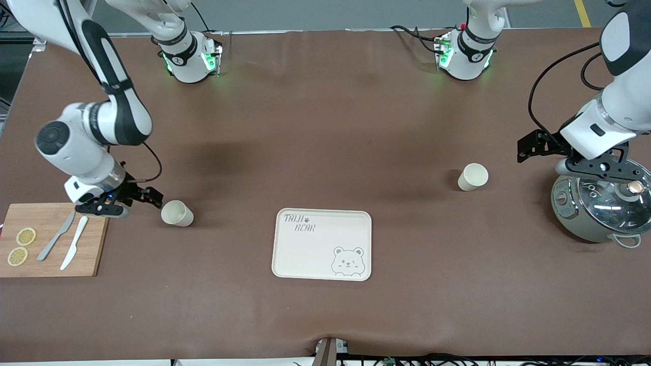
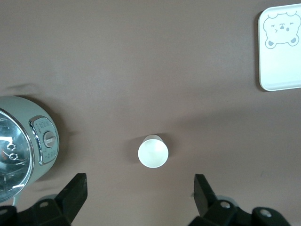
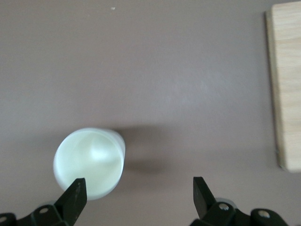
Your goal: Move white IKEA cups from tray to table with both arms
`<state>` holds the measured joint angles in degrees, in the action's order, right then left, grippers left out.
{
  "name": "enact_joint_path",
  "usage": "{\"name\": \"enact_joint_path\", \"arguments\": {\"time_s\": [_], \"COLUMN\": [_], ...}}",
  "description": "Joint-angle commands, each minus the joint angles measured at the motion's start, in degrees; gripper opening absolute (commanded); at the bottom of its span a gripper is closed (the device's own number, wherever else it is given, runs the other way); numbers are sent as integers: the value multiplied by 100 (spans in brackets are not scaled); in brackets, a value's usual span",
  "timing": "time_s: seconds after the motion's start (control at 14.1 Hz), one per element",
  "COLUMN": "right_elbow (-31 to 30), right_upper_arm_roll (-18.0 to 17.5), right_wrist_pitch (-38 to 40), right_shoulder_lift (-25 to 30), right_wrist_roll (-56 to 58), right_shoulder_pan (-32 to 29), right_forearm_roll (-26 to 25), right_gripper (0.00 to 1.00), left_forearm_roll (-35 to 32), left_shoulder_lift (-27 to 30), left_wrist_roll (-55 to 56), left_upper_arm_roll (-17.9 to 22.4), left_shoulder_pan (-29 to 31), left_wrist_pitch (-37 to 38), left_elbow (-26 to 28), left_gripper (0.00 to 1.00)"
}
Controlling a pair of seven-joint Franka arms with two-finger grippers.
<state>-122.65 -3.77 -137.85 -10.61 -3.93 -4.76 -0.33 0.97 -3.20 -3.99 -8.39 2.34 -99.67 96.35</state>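
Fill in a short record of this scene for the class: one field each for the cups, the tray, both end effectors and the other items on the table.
cups: two white cups, upright on the table, neither held
tray: bear tray, nothing on it
left end effector: open, above the pot
right end effector: open, beside the cup near the cutting board
on the board: two lemon slices, two knives
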Motion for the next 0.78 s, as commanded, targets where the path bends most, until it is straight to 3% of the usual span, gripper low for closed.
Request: {"name": "enact_joint_path", "arguments": {"time_s": [0.0, 0.42, 0.71], "right_elbow": [424, 3059, 3415], "right_upper_arm_roll": [-106, -80, -53], "right_wrist_pitch": [1369, 4728, 5102], "right_shoulder_lift": [620, 868, 903], "right_wrist_roll": [-150, -240, -20], "right_shoulder_pan": [-16, 222, 160], "right_forearm_roll": [121, 24, -160], "right_gripper": [100, 100, 100], "left_forearm_roll": [-150, -185, -202], "left_shoulder_lift": [30, 21, 21], "left_wrist_roll": [-146, -41, -67], "left_upper_arm_roll": [48, 30, 30], "left_shoulder_pan": [-41, -23, -23], "left_wrist_pitch": [114, 149, 149], "left_elbow": [-11, -28, -20], "left_gripper": [100, 100, 100]}}
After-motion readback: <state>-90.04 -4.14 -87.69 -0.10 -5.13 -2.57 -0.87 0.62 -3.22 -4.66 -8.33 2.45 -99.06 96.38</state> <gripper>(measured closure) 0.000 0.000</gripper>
